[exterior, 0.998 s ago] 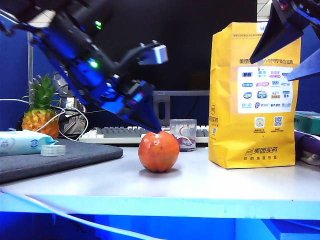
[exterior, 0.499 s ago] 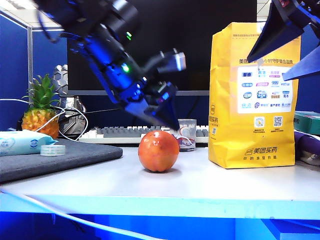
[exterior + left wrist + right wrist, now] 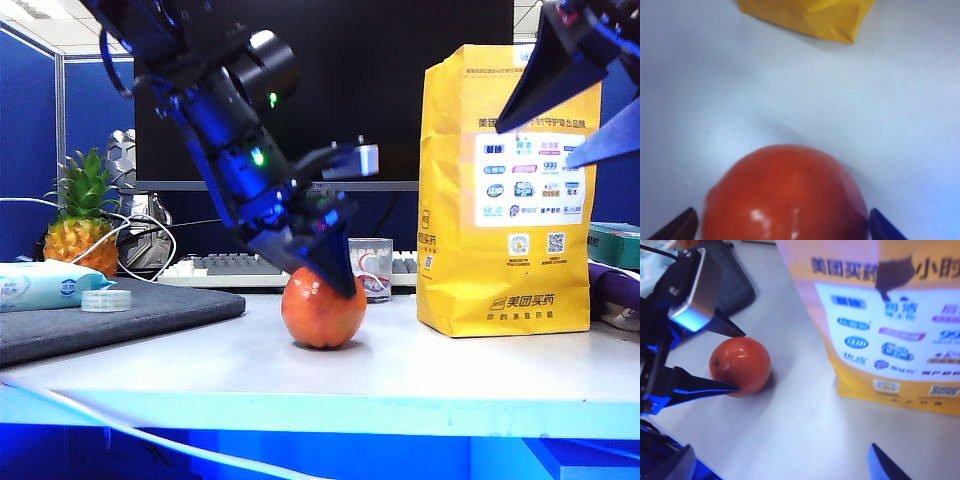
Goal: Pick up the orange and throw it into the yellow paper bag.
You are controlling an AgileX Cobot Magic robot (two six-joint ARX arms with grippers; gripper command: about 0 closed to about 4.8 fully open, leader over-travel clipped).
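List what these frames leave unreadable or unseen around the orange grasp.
- Left gripper open around the orange; finger contact unclear in every view.
- Yellow paper bag: mouth hidden, right gripper blocks its top corner in exterior view.
- Right gripper: body out of frame, only open fingers show.
- Bag's small print: too small.

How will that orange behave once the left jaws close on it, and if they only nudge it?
The orange is round and sits free on the table, so a nudge would probably roll it. Its glossy skin may let it slip. The left gripper straddles it with jaws open, so a squeeze across the middle should hold. The right gripper hangs open by the yellow paper bag.
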